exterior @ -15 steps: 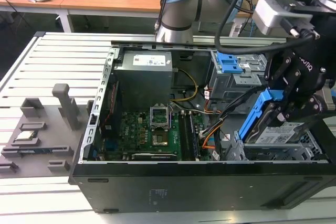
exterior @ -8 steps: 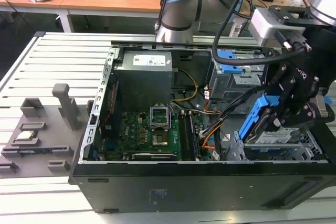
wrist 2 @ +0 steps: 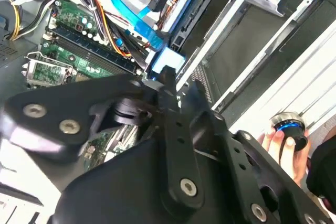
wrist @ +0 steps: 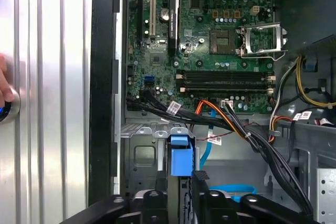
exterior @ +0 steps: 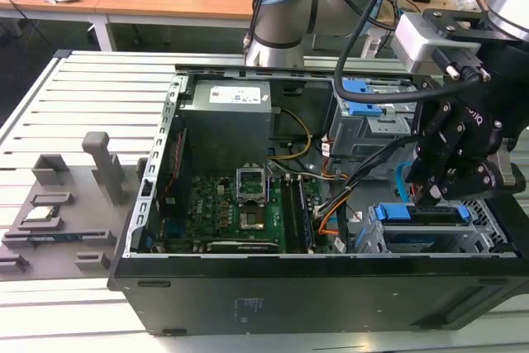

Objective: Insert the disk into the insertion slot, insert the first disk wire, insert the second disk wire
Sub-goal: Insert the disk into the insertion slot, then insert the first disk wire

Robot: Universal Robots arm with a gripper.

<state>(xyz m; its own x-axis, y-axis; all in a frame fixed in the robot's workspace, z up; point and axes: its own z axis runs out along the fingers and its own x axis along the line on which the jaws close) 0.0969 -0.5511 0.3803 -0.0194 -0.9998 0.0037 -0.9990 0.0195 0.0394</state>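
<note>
Gripper (exterior: 431, 197) hangs at upper right of exterior view, just over the disk (exterior: 423, 214); I can't tell its grip state. Disk w/ blue carrier sits in the insertion slot (exterior: 489, 225). Second disk wire (exterior: 400, 178) runs just beside gripper; motherboard (exterior: 240, 204) near frame centre.

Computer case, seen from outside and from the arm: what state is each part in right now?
Computer case: lying on its side, open.
Disk: lying in the silver cage, blue frame showing.
Processor socket: cover swung open.
Light-blue cable: loose loop, end hidden.
Red-orange wires: bundled, lying over the board's edge.
Pincer: just above the disk.
</note>
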